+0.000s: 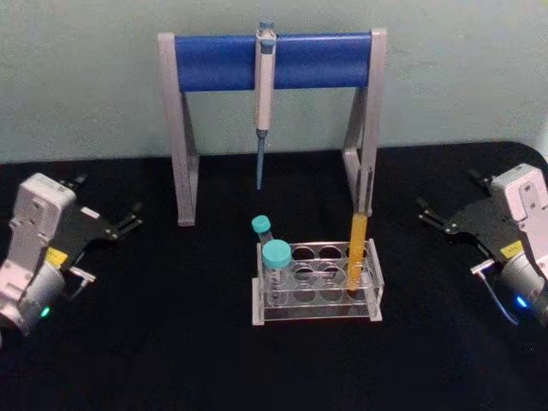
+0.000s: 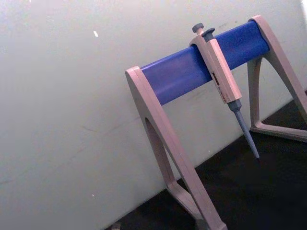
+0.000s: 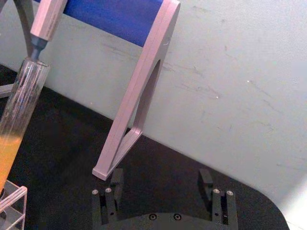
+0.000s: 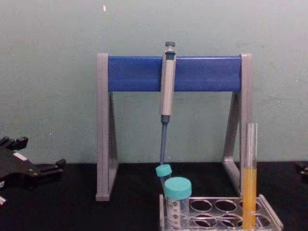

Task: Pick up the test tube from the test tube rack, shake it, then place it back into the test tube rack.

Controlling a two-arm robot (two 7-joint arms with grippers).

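Note:
The test tube (image 1: 357,253), a tall clear tube with orange-yellow liquid, stands upright in a right-hand hole of the clear test tube rack (image 1: 317,313) at the table's centre. From the chest, the test tube (image 4: 249,183) rises well above the rack (image 4: 216,206). My left gripper (image 1: 128,221) hovers open far to the left of the rack, holding nothing. Well off to the right of the tube, my right gripper (image 1: 432,214) also stands open and apart from it. In the right wrist view its fingers (image 3: 116,176) are spread wide, with the tube (image 3: 21,110) off to their left.
A grey-and-blue pipette stand (image 1: 272,58) stands behind the rack, with a pipette (image 1: 264,103) hanging from its bar. Two teal-capped tubes (image 1: 276,257) occupy the rack's left holes. Black tabletop lies between each gripper and the rack.

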